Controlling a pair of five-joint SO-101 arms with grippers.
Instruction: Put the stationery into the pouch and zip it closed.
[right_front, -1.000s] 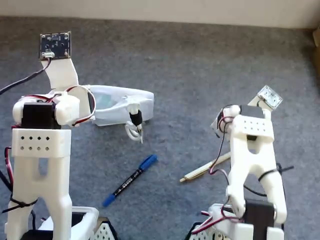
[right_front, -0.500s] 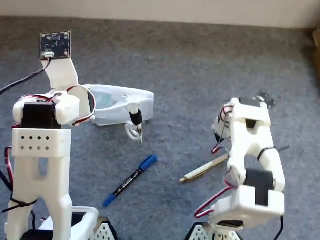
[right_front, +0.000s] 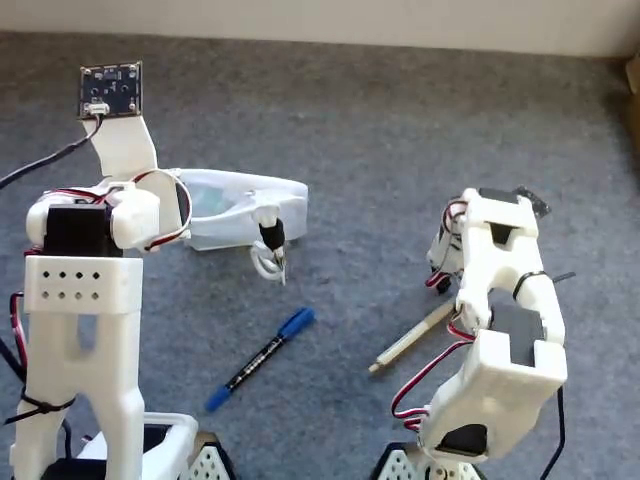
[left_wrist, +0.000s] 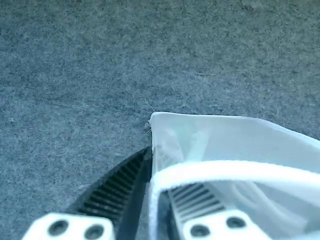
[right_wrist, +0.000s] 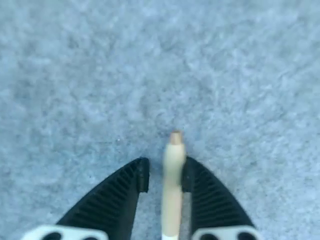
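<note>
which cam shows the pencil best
Right wrist view: the pencil sits close up inside the open right end effector. The high view shows its length on the carpet, one end under that arm. The left wrist view faces the pouch.

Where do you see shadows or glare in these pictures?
High view: soft, even light; the pen and pencil throw only faint shadows. Left wrist view: the pouch wall is brightly lit and the carpet around it is dimmer. Right wrist view: the carpet is evenly bright, with no clear shadow by the pencil.
</note>
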